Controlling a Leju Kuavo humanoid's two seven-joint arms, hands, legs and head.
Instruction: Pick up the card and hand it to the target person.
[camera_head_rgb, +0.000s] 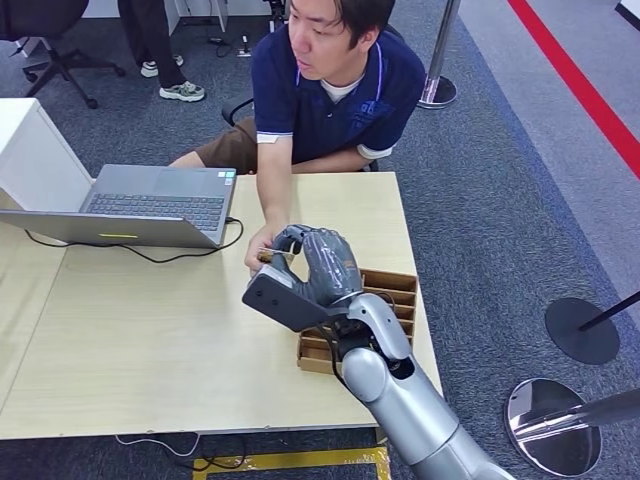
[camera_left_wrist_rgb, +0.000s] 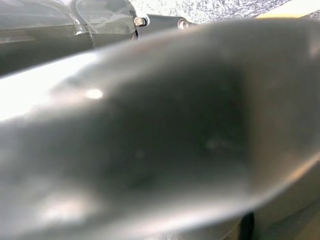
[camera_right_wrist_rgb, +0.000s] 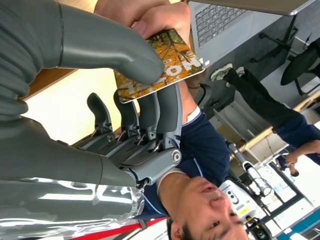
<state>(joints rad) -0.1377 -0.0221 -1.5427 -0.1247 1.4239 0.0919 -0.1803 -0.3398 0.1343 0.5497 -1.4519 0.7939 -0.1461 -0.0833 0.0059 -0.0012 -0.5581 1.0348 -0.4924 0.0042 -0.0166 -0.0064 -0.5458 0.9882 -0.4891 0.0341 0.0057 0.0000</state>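
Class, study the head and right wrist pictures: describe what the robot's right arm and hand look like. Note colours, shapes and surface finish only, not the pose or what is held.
The right arm is glossy silver, built of rounded, tube-like segments with a ball-shaped joint near the wrist. A flat dark grey plate juts out at the wrist. The right hand is matt grey with a ribbed cover, a thick smooth grey thumb and darker, jointed fingers with exposed metal linkages and a round screw head.

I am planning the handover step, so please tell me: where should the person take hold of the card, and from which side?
Probably the free end of the card, opposite the right hand. The robot's thumb and fingers pinch one end flat; the other end sticks out toward the person's hand, which already touches it. Pinching both flat faces from the person's own side looks safest.
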